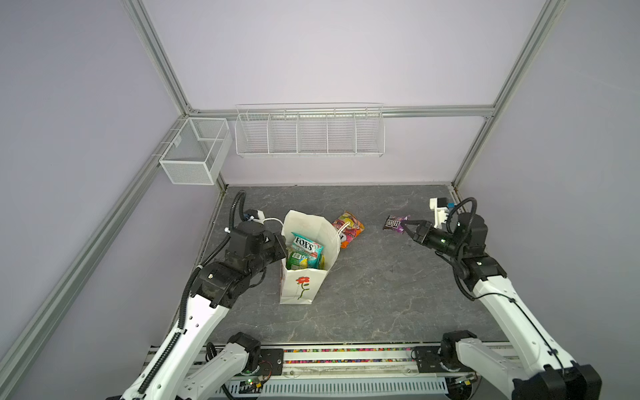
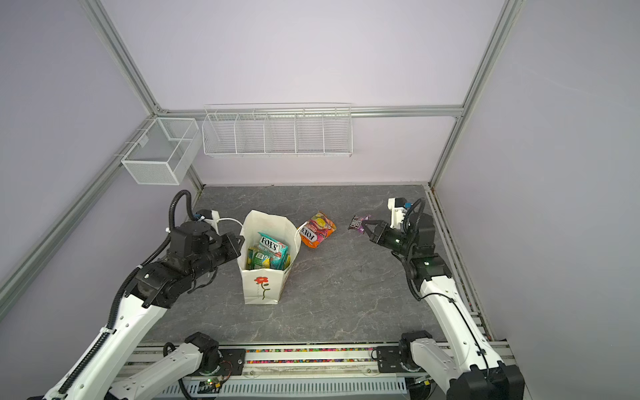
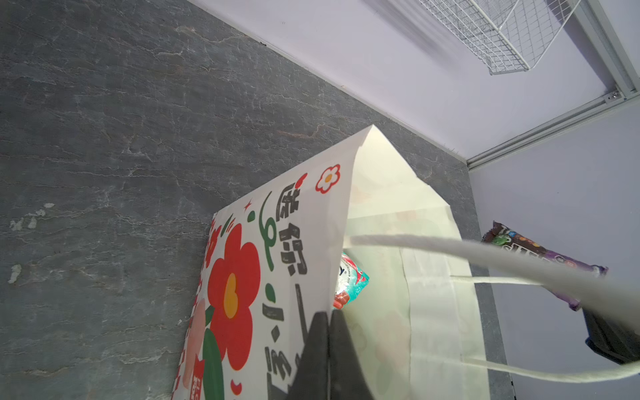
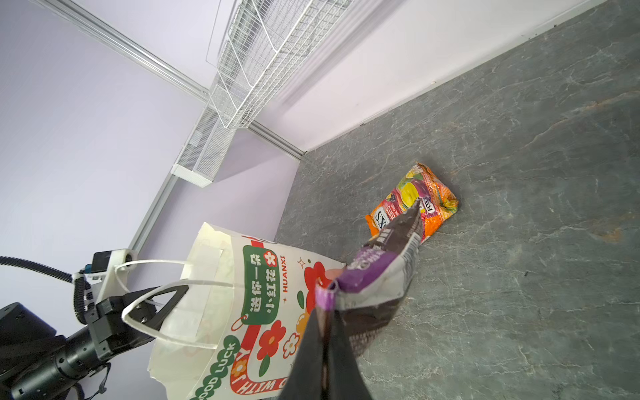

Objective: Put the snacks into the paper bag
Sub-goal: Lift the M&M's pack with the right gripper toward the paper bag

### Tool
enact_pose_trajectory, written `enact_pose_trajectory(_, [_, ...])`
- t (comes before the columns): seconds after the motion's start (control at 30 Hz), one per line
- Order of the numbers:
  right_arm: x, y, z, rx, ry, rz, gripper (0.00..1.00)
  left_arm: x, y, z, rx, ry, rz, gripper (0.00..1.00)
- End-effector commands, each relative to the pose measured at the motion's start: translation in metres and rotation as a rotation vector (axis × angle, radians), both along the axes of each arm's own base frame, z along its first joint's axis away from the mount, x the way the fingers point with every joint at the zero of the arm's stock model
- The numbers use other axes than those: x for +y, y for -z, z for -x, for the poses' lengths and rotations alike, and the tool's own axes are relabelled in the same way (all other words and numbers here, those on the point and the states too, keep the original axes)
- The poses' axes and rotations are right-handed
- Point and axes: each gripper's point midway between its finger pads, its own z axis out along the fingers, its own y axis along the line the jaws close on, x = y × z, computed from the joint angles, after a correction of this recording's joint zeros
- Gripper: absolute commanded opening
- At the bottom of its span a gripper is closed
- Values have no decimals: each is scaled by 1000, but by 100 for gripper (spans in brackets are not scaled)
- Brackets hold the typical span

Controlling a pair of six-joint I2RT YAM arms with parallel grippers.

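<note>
Right of the paper bag (image 1: 290, 289), the purple packet (image 1: 394, 222) juts from the right pincer (image 1: 403, 227), clamped on its edge.

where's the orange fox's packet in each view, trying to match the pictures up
Both top views: orange packet on the table, just right of the paper bag.
Left wrist: not in it.
Right wrist: on the table past the purple packet, which covers one corner.
Shared landmark: the paper bag.

White-shelled arms (image 1: 204, 322) — black joints (image 1: 481, 268), black ribbed cables (image 1: 165, 350).
</note>
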Motion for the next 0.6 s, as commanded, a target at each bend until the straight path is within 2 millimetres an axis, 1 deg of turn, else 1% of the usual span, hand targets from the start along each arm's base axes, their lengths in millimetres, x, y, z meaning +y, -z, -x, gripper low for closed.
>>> enact_pose_trajectory(0.0, [3, -22, 7, -60, -16, 5, 7, -6, -16, -5, -52, 8, 53, 0])
enact_pose_trajectory(0.13, [5, -35, 12, -86, -27, -1, 7, -7, -18, -6, -55, 12, 60, 0])
enact_pose_trajectory(0.23, [8, -37, 16, -90, -42, -7, 7, -9, -19, -7, -54, 16, 62, 0])
enact_pose_trajectory(0.27, [10, -54, 18, -128, -49, -13, 7, -9, -19, -8, -54, 16, 62, 0])
enact_pose_trajectory(0.43, [16, -76, 29, -187, -78, -24, 7, -11, -18, -8, -51, 18, 68, 0])
enact_pose_trajectory(0.47, [24, -81, 35, -200, -109, -29, 7, -11, -18, -9, -51, 18, 69, 0])
enact_pose_trajectory(0.57, [31, -94, 44, -240, -135, -33, 7, -11, -18, -9, -50, 19, 70, 0])
